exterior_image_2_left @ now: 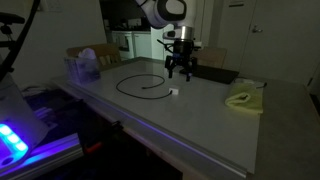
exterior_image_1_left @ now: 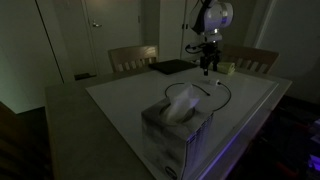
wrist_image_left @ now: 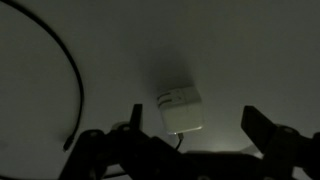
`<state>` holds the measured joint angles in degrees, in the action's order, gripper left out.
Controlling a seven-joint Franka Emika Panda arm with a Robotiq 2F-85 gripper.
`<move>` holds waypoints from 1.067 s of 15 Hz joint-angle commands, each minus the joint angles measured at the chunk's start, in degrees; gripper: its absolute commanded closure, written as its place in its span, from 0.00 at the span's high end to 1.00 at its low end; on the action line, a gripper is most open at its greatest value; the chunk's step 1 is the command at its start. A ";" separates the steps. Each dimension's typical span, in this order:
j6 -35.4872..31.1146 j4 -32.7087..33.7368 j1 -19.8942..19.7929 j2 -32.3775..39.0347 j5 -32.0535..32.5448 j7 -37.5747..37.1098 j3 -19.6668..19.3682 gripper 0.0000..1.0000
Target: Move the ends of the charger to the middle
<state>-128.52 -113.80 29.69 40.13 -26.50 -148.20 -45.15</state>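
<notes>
The gripper (wrist_image_left: pixel 192 124) hung wide open, holding nothing, over the whitish plug (wrist_image_left: pixel 180 108); the black cable (wrist_image_left: pixel 70 75) was cut off at left (dark tip visible).

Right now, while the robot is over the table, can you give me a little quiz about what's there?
1. True or false: the jaws are shut on the white plug.
2. What shape does the black charger cable make on the white table? A) a straight line B) an open loop C) a tight knot
3. Which box stands near the table's edge?
Key: 1 false, the jaws are open and grip nothing. 2 B. 3 the tissue box.
</notes>
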 commanded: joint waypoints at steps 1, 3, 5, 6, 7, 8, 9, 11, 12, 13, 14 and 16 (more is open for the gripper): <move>-0.50 0.36 -2.34 -0.74 2.69 -1.51 2.36 1.00; -1.03 0.39 -4.81 -1.71 5.06 -1.98 4.82 1.00; 0.37 0.36 -4.28 -1.67 4.47 -1.39 4.11 1.00; 0.57 0.04 -4.03 -1.78 4.25 -1.37 3.85 1.00; 1.00 -0.09 -3.92 -1.80 4.13 -1.35 3.72 1.00; 1.40 -0.19 -3.47 -1.55 3.71 -1.35 3.29 1.00; 1.72 -0.31 -3.44 -1.38 3.45 -1.35 3.35 1.00; 2.53 -0.49 -3.70 -1.25 3.29 -1.35 3.80 1.00; 2.54 -0.67 -3.80 -1.03 3.11 -1.35 3.96 1.00; 2.68 -0.77 -4.16 -1.17 3.34 -1.35 4.32 1.00; 2.66 -0.89 -4.77 -1.31 3.54 -1.28 5.02 1.00; 1.87 -1.37 -5.01 -1.16 3.15 -0.53 5.51 1.00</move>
<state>-126.25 -114.45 25.35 39.10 -22.02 -149.50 -40.57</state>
